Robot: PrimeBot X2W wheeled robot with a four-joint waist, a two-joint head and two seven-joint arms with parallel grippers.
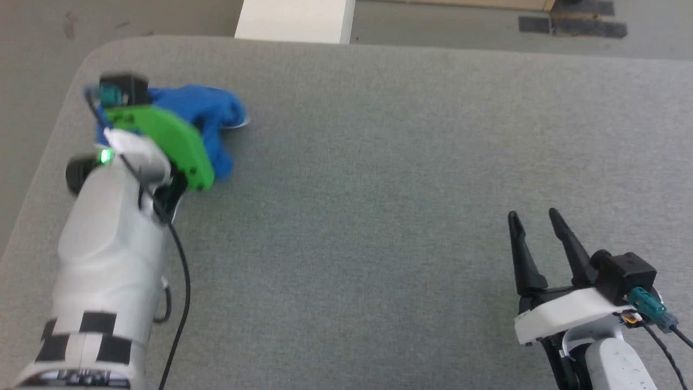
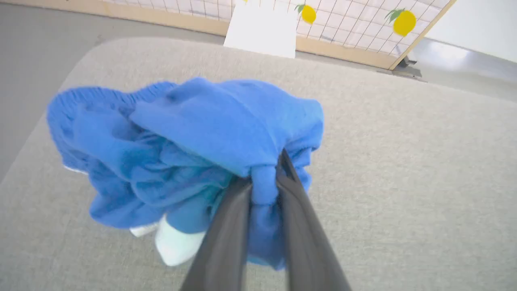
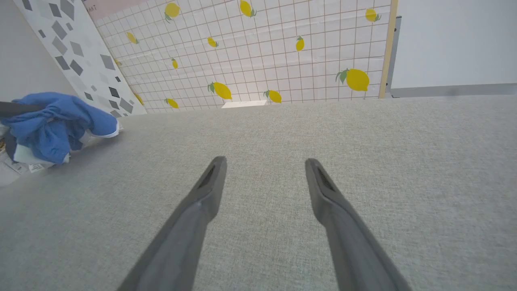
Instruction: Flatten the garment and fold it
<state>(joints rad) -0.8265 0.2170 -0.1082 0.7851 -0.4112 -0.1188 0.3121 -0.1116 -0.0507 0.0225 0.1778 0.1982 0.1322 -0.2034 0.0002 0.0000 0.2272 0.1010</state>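
Blue garment (image 2: 194,133) between left fingers (image 2: 226,234) near table's (image 1: 379,189) far-left corner

A grey fabric-covered desk (image 1: 379,162) spans the frame. A lemon-print gridded wall (image 3: 262,52) stands behind it, with grey floor (image 1: 32,32) at upper left.

Left forearm (image 1: 103,238): pale grey, black-and-white checked band (image 1: 86,333), green wrist plate (image 1: 173,138), green lamp (image 1: 105,157), black cable (image 1: 181,260). Right gripper (image 1: 532,214): dark tapered fingers (image 1: 522,254), white mount (image 1: 563,311), teal connector (image 1: 647,306)

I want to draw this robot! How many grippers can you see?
2. The left gripper, far left on the table, is shut on the garment; the right gripper is open, near right.
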